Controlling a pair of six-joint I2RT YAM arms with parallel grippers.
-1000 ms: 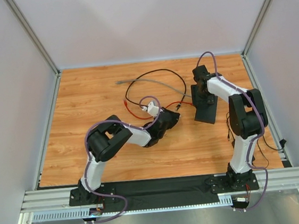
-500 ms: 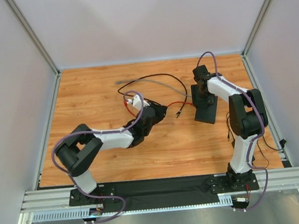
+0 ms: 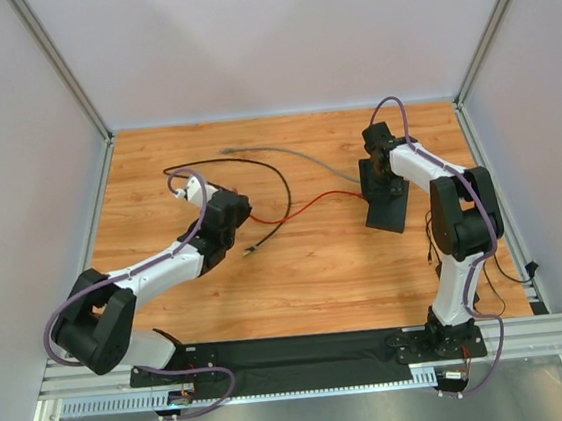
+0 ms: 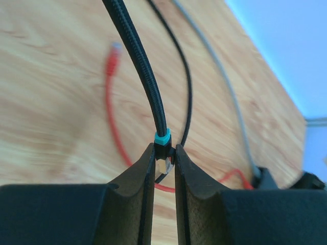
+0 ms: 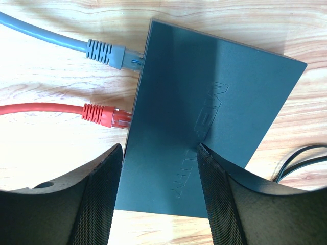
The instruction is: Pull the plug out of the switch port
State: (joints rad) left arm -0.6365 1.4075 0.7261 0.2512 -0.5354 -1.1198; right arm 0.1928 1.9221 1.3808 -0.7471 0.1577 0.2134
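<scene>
One plug (image 4: 163, 151) between left jaws

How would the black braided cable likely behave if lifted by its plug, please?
Probably floppy: the black braided cable lies in a loose loop on the wooden table, so it should trail. Likely light, being thin. The left gripper pinches only its small teal-collared plug, so it might pivot.

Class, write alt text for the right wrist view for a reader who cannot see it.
A flat matte-black rectangular switch lies on a wooden table, a grey cable and a red cable plugged into one edge. Two black jaws stand open, straddling that edge.
</scene>
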